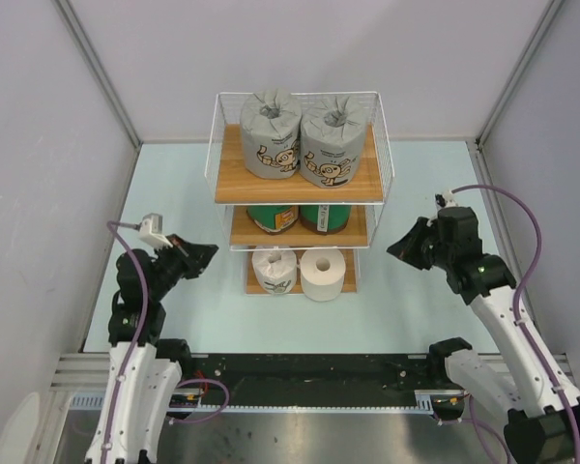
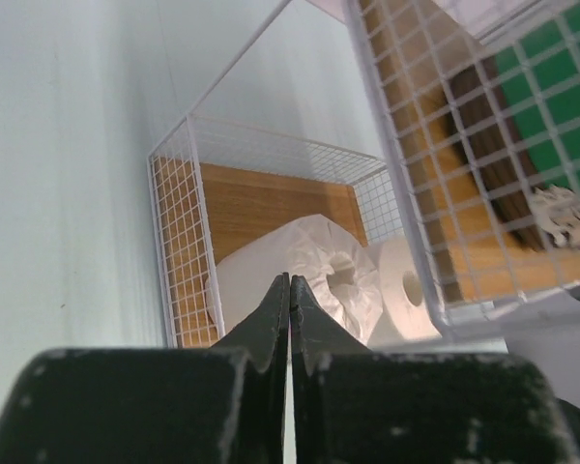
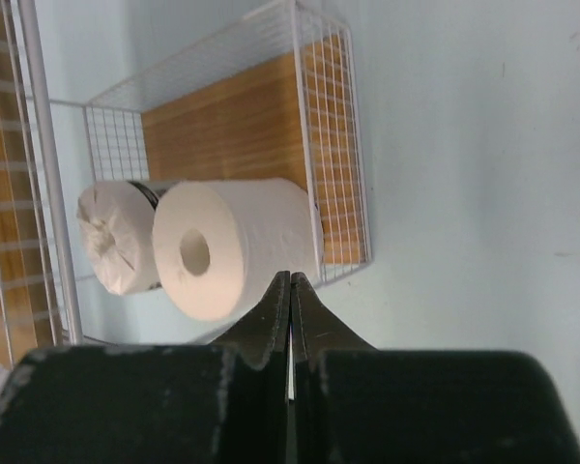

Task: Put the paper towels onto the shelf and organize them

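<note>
The shelf (image 1: 377, 145) stands at the table's middle. Two grey cartoon-print rolls (image 1: 273, 135) (image 1: 333, 143) stand on its top board. Two green-labelled containers (image 1: 273, 218) (image 1: 323, 218) sit on the middle board, mostly hidden. The white-wrapped roll (image 1: 275, 268) and the bare white roll (image 1: 322, 274) stand on the bottom board. They also show in the left wrist view (image 2: 300, 275) (image 2: 403, 290) and the right wrist view (image 3: 116, 237) (image 3: 227, 246). My left gripper (image 1: 206, 253) is shut and empty, left of the shelf. My right gripper (image 1: 398, 247) is shut and empty, right of it.
Pale walls close in the table on the left, back and right. A metal rail (image 1: 300, 372) with the arm bases runs along the near edge. A purple cable (image 1: 522, 208) loops off the right arm.
</note>
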### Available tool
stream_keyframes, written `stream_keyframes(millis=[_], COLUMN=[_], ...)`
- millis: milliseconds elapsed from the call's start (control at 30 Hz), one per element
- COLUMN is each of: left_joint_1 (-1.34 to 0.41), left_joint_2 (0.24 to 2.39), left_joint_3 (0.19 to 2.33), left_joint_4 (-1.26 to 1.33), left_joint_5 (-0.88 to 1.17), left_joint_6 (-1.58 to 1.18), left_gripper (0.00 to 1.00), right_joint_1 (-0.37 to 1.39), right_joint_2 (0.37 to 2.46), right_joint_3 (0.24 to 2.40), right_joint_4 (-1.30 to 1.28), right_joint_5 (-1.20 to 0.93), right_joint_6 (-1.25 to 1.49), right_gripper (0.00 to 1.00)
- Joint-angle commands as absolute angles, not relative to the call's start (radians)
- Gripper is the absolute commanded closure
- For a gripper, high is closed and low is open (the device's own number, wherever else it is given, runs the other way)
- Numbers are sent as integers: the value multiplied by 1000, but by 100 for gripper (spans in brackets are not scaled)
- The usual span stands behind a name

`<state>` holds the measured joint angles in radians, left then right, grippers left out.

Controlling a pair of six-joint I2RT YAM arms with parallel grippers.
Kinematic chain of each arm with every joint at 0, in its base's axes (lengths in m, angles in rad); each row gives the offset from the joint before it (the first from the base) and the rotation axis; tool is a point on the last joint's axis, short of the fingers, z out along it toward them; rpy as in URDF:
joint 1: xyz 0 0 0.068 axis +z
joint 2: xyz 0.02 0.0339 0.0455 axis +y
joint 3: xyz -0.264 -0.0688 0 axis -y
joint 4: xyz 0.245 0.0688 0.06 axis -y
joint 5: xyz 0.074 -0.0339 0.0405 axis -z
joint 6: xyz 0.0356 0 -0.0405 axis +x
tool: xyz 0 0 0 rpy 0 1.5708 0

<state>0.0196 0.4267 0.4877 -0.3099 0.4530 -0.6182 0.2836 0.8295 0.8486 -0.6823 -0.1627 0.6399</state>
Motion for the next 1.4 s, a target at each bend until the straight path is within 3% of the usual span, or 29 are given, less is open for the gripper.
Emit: stream_keyframes(millis=[0,167,300,567,833,1367], left_joint_1=[15,17,14,-20,-60,-74], left_joint_2=[563,794,889,1002,1120,1197], left_joint_3=[456,452,521,583,630,773], left_joint_4=[-121,86,66,8,-57,-373], left_joint_5=[502,623,701,776,873,867], left_joint_6=[-690,-732,-684,-585,-503,-266], left_gripper=[100,100,99,100,100,100], right_joint_1=[178,60,38,51,113,201], right_joint_2=[900,1003,1106,1192,1279,1390], right_joint_3=[853,854,854,856,893,954], right_joint_4=[-513,-424,-393,-414,-387,-472], right_joint_5=[-352,-518,-693,-816,-858,-865], right_joint_6=[634,603,560,485,489,400], right_gripper=[100,100,100,100,100,100])
